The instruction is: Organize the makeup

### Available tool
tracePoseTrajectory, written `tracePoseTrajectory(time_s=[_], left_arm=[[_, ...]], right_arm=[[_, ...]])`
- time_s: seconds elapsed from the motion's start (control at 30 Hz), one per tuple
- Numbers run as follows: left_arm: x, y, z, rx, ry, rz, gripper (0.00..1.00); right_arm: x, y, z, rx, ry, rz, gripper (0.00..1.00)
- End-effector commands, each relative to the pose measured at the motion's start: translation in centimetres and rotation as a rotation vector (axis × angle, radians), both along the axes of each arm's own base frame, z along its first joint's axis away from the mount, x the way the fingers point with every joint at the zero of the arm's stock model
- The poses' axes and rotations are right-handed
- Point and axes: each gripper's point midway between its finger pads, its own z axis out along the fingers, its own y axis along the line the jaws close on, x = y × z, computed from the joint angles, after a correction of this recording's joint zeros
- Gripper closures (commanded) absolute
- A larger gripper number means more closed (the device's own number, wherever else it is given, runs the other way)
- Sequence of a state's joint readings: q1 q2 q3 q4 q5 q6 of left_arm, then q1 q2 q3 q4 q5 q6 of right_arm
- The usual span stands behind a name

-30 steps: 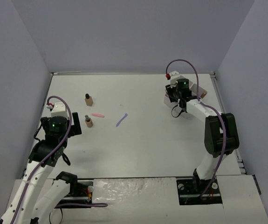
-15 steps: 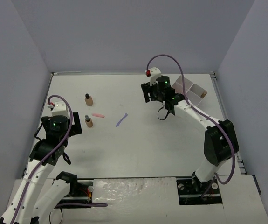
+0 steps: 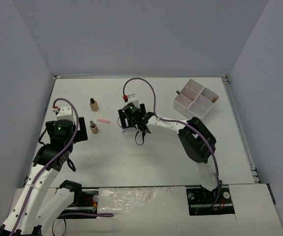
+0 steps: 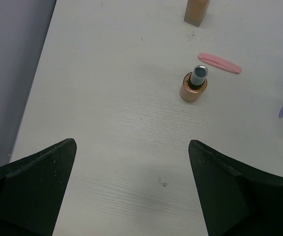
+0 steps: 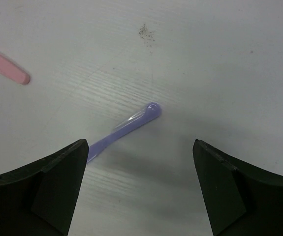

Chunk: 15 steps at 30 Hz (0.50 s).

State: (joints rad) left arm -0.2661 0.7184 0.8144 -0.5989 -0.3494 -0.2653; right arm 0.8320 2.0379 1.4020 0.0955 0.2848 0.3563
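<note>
my right pincer (image 5: 140, 147) is spread wide over the thin purple pencil (image 5: 126, 128). the pencil lies flat on the white counter (image 3: 156, 162), slanting from 8 toward 2 o'clock between the two fingers. a thin pink pencil (image 5: 3, 66) lies apart at its 10 o'clock. my left pincer (image 4: 131, 147) is spread too, pinching nothing. an upright tan bottle with a dark cap (image 4: 194, 86) stands at its 1 o'clock, just beside the pink pencil. a second tan bottle (image 3: 93, 104) stands beyond it toward 12. the white six-compartment tray (image 3: 195, 101) sits at the counter's 1 o'clock, well apart.
</note>
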Motion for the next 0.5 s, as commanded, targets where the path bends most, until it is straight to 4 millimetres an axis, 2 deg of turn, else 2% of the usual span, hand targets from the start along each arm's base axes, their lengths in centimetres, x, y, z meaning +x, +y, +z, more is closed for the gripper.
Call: tracePoseTrajectory(time_s=[0.0, 0.1, 0.17, 0.33, 0.43, 0.47], left_arm=[[1.0, 0.0, 1.7, -0.015, -0.067, 0.012, 0.03], [1.0, 0.0, 1.7, -0.017, -0.067, 0.012, 0.03], [0.9, 0.0, 1.6, -0.017, -0.066, 0.012, 0.03], [0.9, 0.0, 1.7, -0.019, -0.068, 0.009, 0.03], [0.9, 0.0, 1.7, -0.019, -0.069, 0.011, 0.03], [0.9, 0.0, 1.7, -0.019, -0.069, 0.010, 0.03]], right_arm=[[2.8, 0.5, 1.3, 0.023, -0.089, -0.183, 0.18], [2.8, 0.6, 0.3, 0.011, -0.088, -0.205, 0.20], [2.7, 0.4, -1.1, -0.002, -0.077, -0.228, 0.23], [2.0, -0.1, -3.2, -0.033, -0.048, -0.238, 0.33], [1.3, -0.8, -4.0, -0.051, -0.031, -0.237, 0.46], [1.0, -1.1, -3.9, -0.053, -0.028, -0.236, 0.55]])
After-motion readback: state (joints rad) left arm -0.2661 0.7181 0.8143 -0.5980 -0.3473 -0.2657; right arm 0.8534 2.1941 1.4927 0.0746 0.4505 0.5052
